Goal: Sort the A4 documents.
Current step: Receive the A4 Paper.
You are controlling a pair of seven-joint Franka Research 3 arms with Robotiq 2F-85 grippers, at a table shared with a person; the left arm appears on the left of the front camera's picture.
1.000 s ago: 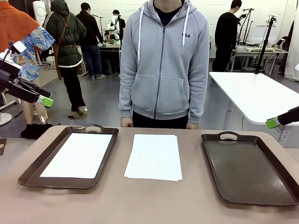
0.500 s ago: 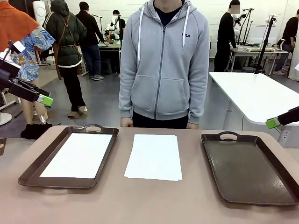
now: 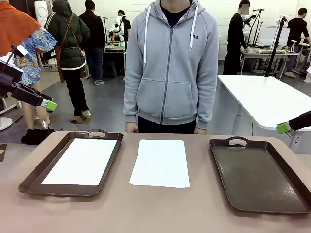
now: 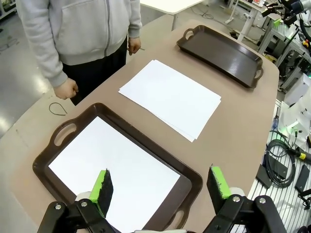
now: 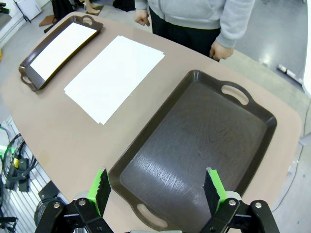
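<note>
A small stack of white A4 documents (image 3: 160, 162) lies in the middle of the table, between two dark brown trays. One more white sheet (image 3: 82, 161) lies flat in the left tray (image 3: 30, 180). The right tray (image 3: 262, 174) holds nothing. My left gripper (image 3: 47, 104) hovers open off the table's left edge, high above that tray (image 4: 192, 182) and its sheet (image 4: 116, 170). My right gripper (image 3: 283, 127) hangs open beyond the right edge, looking down on the bare tray (image 5: 194, 141) and the stack (image 5: 116, 75). Neither gripper touches anything.
A person in a grey hoodie (image 3: 170, 63) stands at the far edge, hands (image 4: 65, 90) resting near the table rim. A white table (image 3: 267, 99) stands behind on the right. Bare tabletop (image 3: 155, 208) runs along the near edge.
</note>
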